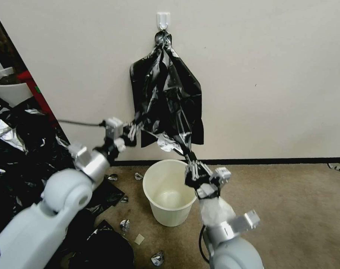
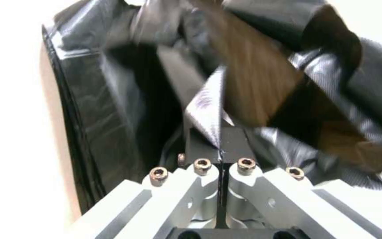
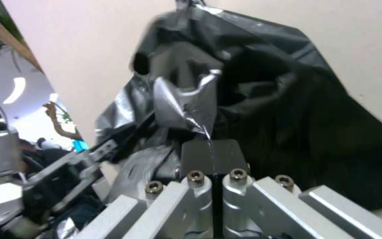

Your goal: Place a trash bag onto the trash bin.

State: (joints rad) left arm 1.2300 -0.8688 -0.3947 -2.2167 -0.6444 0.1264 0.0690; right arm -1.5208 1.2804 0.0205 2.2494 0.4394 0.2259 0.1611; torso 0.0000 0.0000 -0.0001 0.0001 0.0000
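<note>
Pull-off step: left gripper [image 1: 131, 131] and right gripper [image 1: 192, 158] both clenched on the bag's [image 1: 166, 101] lower edge, bag hanging from wall hook [image 1: 163, 20] above the bin [image 1: 170, 192]; next likely needs freeing it, then spreading over the rim

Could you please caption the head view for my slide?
Both grippers, left and right, pinch a trash bag above the trash bin.
</note>
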